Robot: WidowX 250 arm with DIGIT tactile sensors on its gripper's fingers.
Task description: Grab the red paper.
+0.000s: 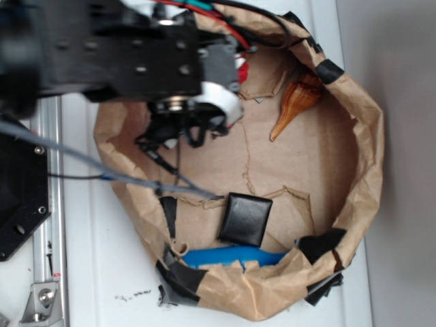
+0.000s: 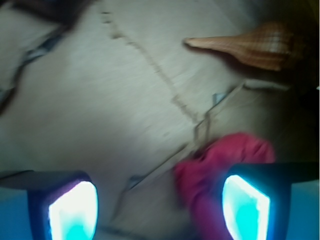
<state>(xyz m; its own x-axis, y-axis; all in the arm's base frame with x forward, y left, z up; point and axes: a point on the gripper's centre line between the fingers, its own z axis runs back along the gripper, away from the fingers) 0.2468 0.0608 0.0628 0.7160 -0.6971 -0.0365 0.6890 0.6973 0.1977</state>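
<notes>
2 gripper [image 2: 160,207] fingers apart | red paper [image 2: 210,170] below right finger

Wrinkly red paper [image 2: 220,160], creased matt brown-paper nest [image 1: 361,136], ridged seashell [image 1: 297,102], smooth glossy black box [image 1: 245,219]

Paper nest [image 1: 364,136] on table [image 1: 102,272]; inside: seashell [image 1: 296,102] at rim, box [image 1: 245,219] opposite, well apart.
</notes>
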